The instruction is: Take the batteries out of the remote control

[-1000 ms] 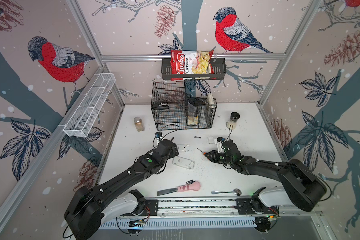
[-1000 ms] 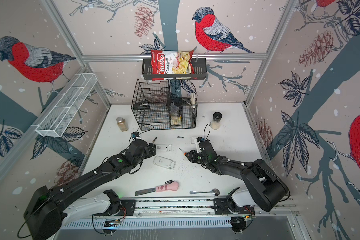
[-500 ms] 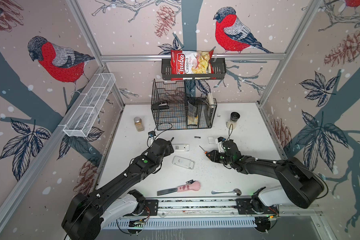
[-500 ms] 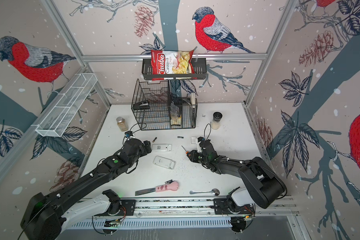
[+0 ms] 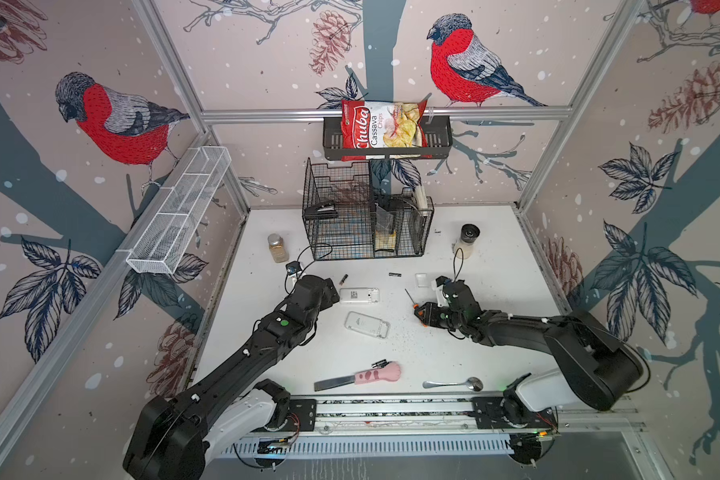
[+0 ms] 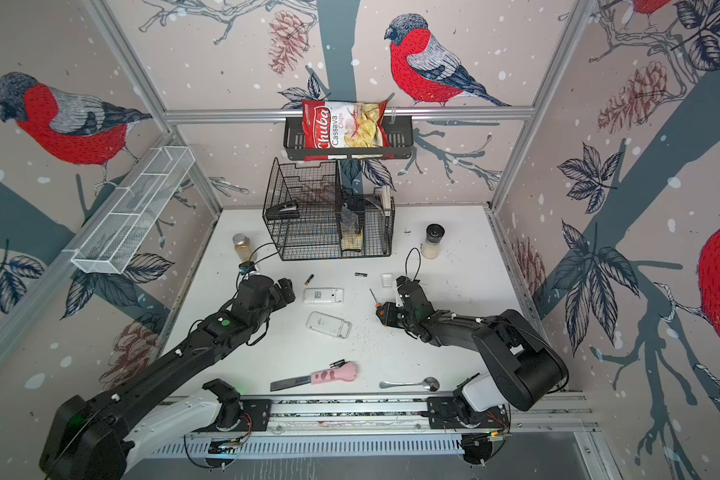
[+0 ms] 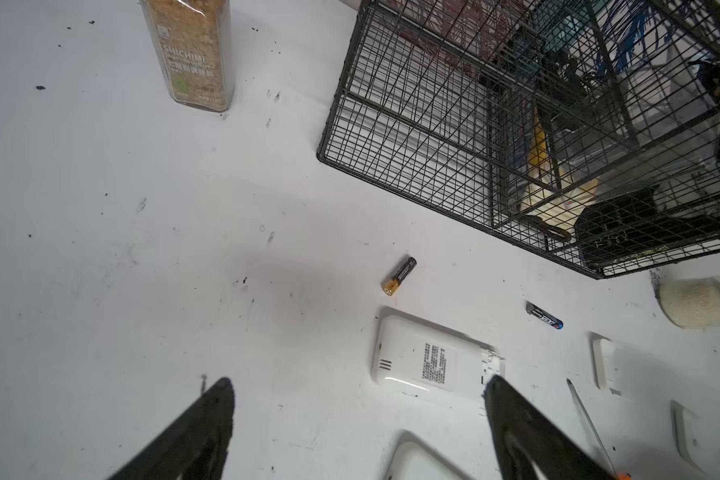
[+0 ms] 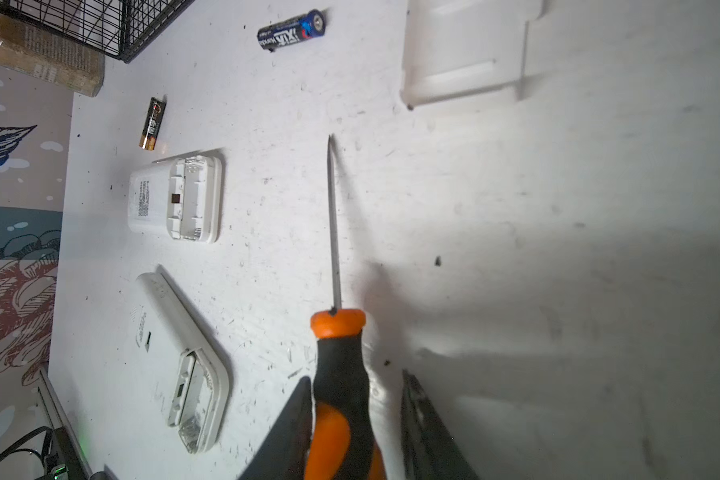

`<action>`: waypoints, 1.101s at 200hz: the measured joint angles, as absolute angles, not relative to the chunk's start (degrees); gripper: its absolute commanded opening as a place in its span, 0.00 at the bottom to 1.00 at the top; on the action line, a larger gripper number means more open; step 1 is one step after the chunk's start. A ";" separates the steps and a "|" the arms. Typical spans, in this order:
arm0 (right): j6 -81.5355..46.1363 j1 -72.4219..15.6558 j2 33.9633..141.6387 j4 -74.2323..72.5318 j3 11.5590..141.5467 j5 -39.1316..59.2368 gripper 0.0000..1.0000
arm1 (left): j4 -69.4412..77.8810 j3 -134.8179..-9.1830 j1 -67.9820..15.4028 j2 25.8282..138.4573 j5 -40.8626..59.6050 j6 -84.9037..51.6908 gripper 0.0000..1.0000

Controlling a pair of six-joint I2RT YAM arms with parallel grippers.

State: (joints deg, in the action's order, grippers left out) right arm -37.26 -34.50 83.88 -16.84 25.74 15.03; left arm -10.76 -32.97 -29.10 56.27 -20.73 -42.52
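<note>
With left jaws spread wide and empty near the upper remote; with right jaws slack astride the screwdriver handle, gap on one side; loose on the desk, just beyond that remote: gold-ended battery, blue-marked battery.

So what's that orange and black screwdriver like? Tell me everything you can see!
The screwdriver has a chunky handle, black with orange patches and an orange collar, rubbery-looking, and a thin, straight grey metal shaft with a slim tip. It lies low over the white table, tip seemingly touching it, pointing roughly towards a blue battery. The right end effector straddles the handle, jaws open: one finger against it, a gap at the other.
</note>
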 measured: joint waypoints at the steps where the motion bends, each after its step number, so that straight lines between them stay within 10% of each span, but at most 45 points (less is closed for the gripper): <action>1: -37.26 -34.50 83.90 -16.84 25.74 15.05 0.41 | -10.76 -32.97 -29.08 56.27 -20.73 -42.52 0.94; 220: -32.34 -43.77 88.36 -4.99 36.16 2.00 0.62 | -9.30 -31.79 -26.09 55.16 -18.28 -41.60 0.96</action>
State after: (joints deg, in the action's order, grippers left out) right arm -32.34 -43.77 88.36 -4.99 36.16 2.00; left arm -9.30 -31.79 -26.09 55.16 -18.28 -41.60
